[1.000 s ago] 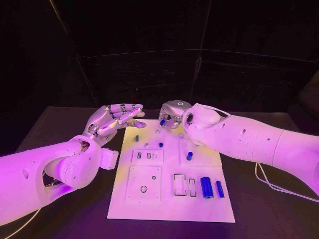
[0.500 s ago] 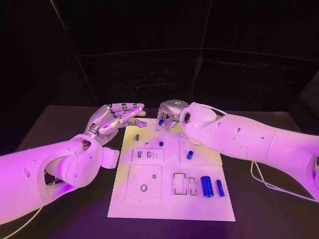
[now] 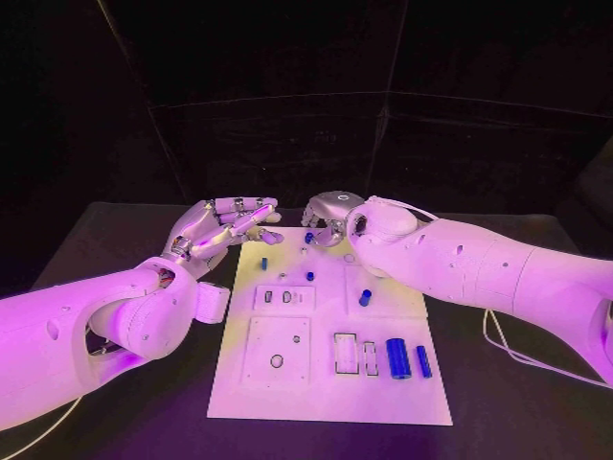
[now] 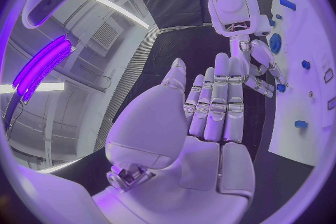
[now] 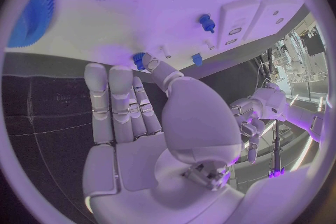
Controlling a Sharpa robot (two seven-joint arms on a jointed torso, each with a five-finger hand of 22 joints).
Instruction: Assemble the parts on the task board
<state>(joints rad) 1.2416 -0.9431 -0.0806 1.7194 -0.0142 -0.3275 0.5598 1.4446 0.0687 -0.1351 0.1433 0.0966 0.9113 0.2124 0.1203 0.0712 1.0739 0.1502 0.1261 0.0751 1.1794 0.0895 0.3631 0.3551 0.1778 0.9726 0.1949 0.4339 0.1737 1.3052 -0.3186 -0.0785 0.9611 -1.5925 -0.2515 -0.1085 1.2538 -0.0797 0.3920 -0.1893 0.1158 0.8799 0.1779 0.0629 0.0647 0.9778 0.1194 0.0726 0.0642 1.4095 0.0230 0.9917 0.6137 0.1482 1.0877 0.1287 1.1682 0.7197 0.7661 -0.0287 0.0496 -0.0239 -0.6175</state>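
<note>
The white task board (image 3: 328, 393) lies lengthwise in the middle of the table. My right hand (image 3: 331, 218) is down at its far edge and pinches a small blue part (image 5: 139, 59) between thumb and fingertip; the other fingers (image 5: 112, 101) stay straight. The same part (image 4: 280, 88) sits at that hand's fingertips in the left wrist view. My left hand (image 3: 224, 228) is open, fingers (image 4: 217, 101) stretched out, beside the board's far left corner. Small blue pegs (image 3: 309, 277) (image 3: 264, 264) (image 3: 365, 298) stand on the board. A blue toothed disc (image 5: 31, 11) lies near the right hand.
Two blue cylinders (image 3: 397, 360) (image 3: 422, 362) lie at the board's near right, next to rectangular slots (image 3: 346, 353). A square plate with an oval hole (image 3: 277, 362) is at the near left. A cable (image 3: 507, 350) trails on the black table right of the board.
My right hand has edged slightly to the left with the blue part. The left hand has hardly moved.
</note>
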